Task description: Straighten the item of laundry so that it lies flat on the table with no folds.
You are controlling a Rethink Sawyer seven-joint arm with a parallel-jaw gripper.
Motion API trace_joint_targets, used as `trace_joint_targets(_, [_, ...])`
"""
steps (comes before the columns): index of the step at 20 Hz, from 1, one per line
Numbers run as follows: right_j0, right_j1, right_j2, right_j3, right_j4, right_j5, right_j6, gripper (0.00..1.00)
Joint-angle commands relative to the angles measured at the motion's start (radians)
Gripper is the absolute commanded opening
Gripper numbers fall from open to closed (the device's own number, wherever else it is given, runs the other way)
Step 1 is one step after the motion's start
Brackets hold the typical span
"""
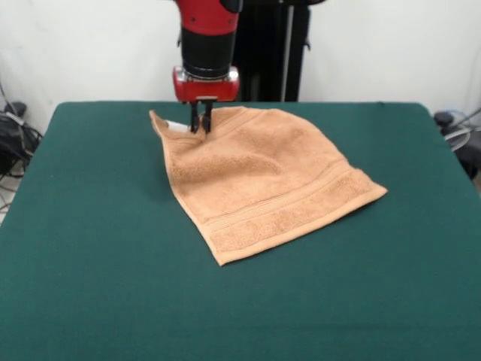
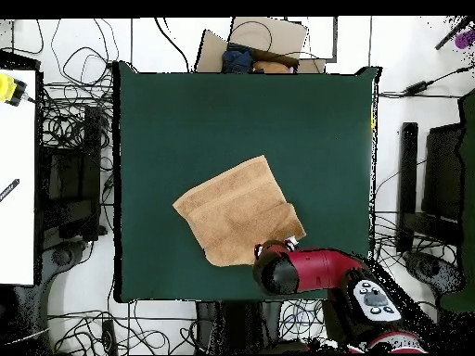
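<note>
— Tan-orange terry is lying spread on the table (image 1: 90,256), is it not?

— Yes. The towel (image 1: 263,180) is resting on the dark green top, turned like a diamond, with one corner pointing toward the camera in the front view and another reaching out to the picture's right. A woven border band is running along its near edge. In the overhead view the towel (image 2: 237,211) is sitting toward the robot's side of the table (image 2: 186,120), off to one side of the middle.

— And is it lying flat?

— Mostly. The corner nearest the robot is standing up a little in the front view, and a small white label (image 1: 176,126) is showing just beside it.

— Where is the gripper?

— The gripper (image 1: 200,120) is hanging straight down from the red and black arm (image 1: 207,45), right at that far corner. Its two dark fingers are standing close together with their tips at the cloth, seemingly pinching the towel's edge. In the overhead view the arm (image 2: 311,271) is covering the towel's edge beside that corner, so the gripper itself is hidden there.

— Anything else around?

— Cables are lying on the floor beside the table.
</note>
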Motion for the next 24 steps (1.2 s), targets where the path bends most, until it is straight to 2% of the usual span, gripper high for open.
trace_joint_targets(1, [0.022, -0.007, 0.095, 0.004, 0.013, 0.049, 0.053, 0.00])
trace_joint_targets(6, [0.005, -0.003, 0.097, 0.044, 0.015, 0.029, 0.069, 0.00])
trace_joint_targets(10, [0.046, -0.038, 0.057, 0.104, 0.020, -0.014, 0.126, 0.00])
trace_joint_targets(14, [0.066, -0.003, 0.043, 0.081, 0.013, -0.034, 0.133, 0.00])
trace_joint_targets(19, [0.047, 0.021, 0.056, 0.051, 0.004, -0.019, 0.101, 0.00])
trace_joint_targets(21, [0.030, 0.005, 0.072, 0.053, 0.007, 0.002, 0.082, 0.00])
trace_joint_targets(24, [0.017, -0.072, 0.066, 0.103, 0.013, 0.015, 0.082, 0.00])
